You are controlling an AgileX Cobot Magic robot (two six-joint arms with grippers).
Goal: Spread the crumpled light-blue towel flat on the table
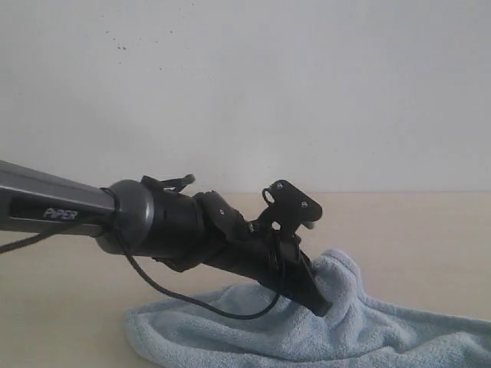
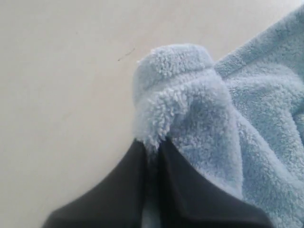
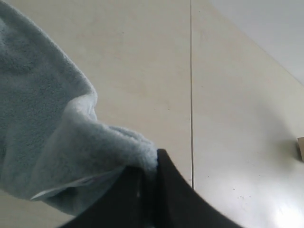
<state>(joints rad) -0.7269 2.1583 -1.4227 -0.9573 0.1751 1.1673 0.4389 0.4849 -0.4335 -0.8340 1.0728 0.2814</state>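
The light-blue towel [image 1: 360, 330] lies bunched on the beige table [image 1: 61, 299] in the exterior view, with a raised fold near the middle. My left gripper [image 1: 321, 307] comes in from the left and dips into that fold. In the left wrist view its black fingers [image 2: 128, 190] are shut on a fluffy towel edge [image 2: 180, 99], and the gripper [image 2: 152, 147] pinches it. My right gripper [image 3: 149, 168] is shut on another towel edge [image 3: 57, 142], where a white label [image 3: 71, 185] shows. The right arm is out of the exterior view.
A white wall [image 1: 245, 84] rises behind the table's far edge. A dark seam [image 3: 191, 95] runs across the table surface in the right wrist view. A small brownish object [image 3: 300, 148] sits at the frame edge there. A black cable [image 1: 199, 303] droops from the left arm onto the towel.
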